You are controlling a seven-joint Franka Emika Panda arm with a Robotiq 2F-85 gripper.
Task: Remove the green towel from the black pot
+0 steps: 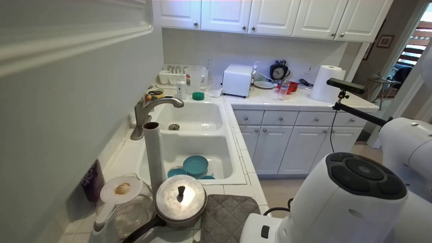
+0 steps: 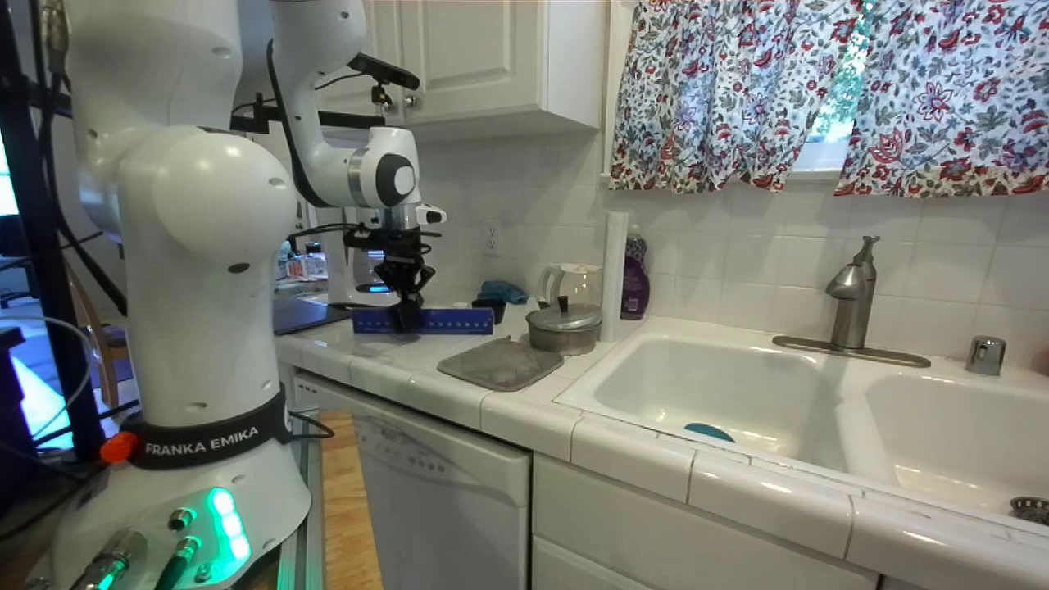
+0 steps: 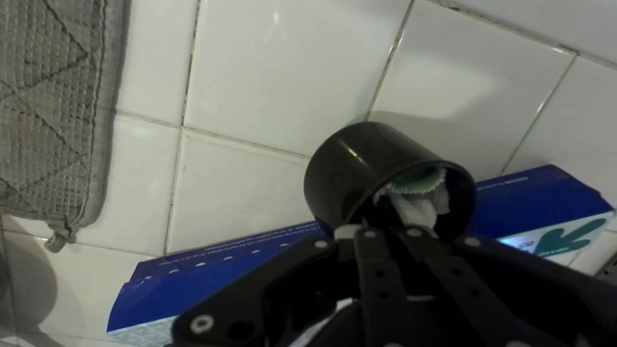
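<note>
The gripper [image 3: 393, 229] is positioned at the mouth of the black pot [image 3: 359, 166]. In the wrist view its two fingers stand close together with a narrow gap between them, and their tips are lost in the dark at the rim; whether they have hold of cloth, rim or nothing cannot be told. The green towel [image 3: 420, 184] is inside the black pot, its ribbed green edge showing within the mouth beside a pale, crumpled patch; whether that patch belongs to the same cloth is unclear. Whether the pot stands level or tilted, and whether its base meets the white tiled counter [image 3: 246, 193], cannot be determined. In the wrist view the pot overlaps the middle of a long blue box [image 3: 207, 277]; contact between the two is not confirmed. A grey quilted mat [image 3: 48, 106] lies on the counter, apart from the black pot. In an exterior view a dark item [image 2: 489, 306], too small to identify, sits at one end of the box, with a blue cloth [image 2: 501, 291] near it. In both exterior views a lidded metal saucepan [image 1: 180, 199] stands just beside the mat, near a glass jug [image 1: 133, 214] and an upright white tube [image 1: 154, 152]. Teal bowls [image 1: 195, 165] lie in the sink [image 1: 189, 145], in the basin nearest the saucepan.
</note>
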